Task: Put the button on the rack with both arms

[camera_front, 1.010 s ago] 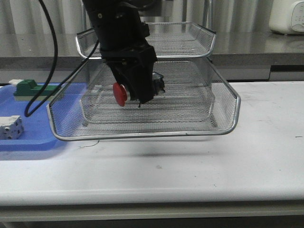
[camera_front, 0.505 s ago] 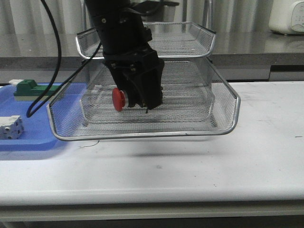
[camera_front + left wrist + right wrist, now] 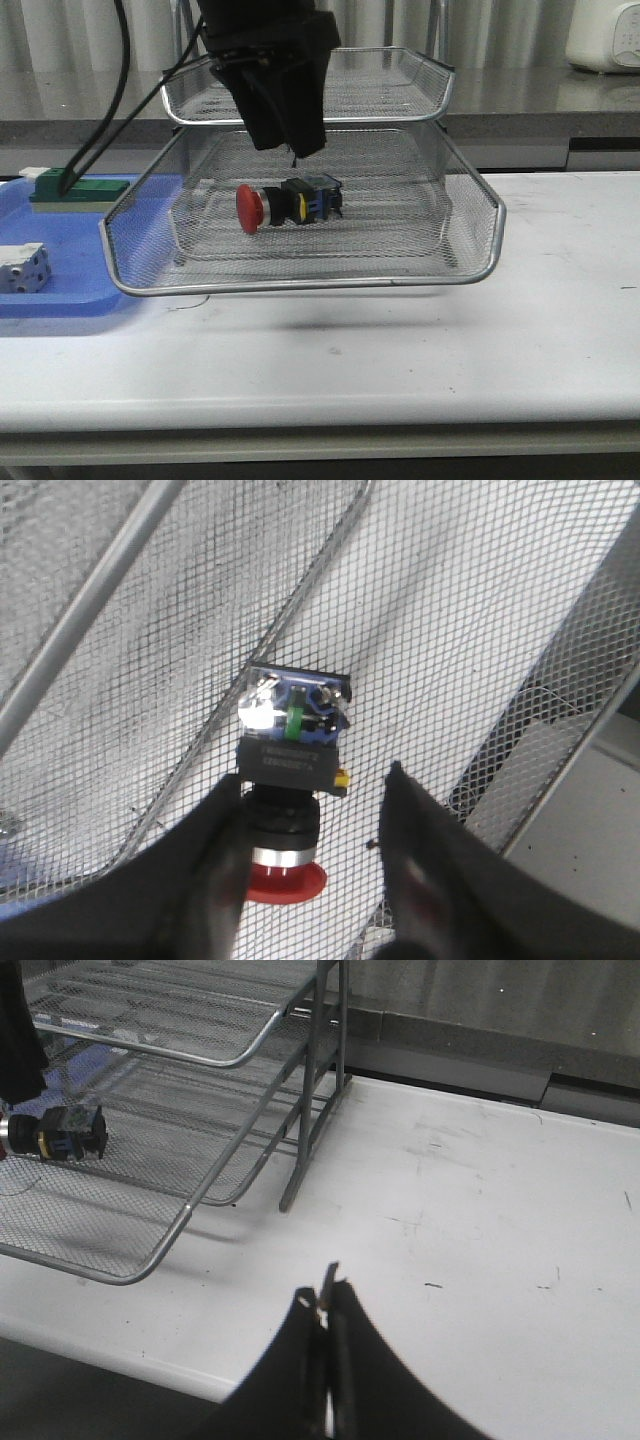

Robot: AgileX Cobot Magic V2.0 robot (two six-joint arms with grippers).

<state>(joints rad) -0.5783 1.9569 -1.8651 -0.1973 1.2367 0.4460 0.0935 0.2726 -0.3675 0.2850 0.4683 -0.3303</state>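
Front view shows the button (image 3: 290, 203) lying on its side on the mesh floor of the rack (image 3: 300, 285), in the wide front tier, red head toward the blue tray (image 3: 60, 295). The left end effector (image 3: 290, 140) hangs just above it with fingers spread and nothing between them; the wrist picture confirms the button (image 3: 290, 770) sits free in the gap. The right end effector (image 3: 325, 1310) is pinched closed on nothing, well away over the bare tabletop (image 3: 480, 1220). The button looks small, light and rigid. Its round head would likely roll or slip in a grip, so the flat-sided black body is the better place to hold.
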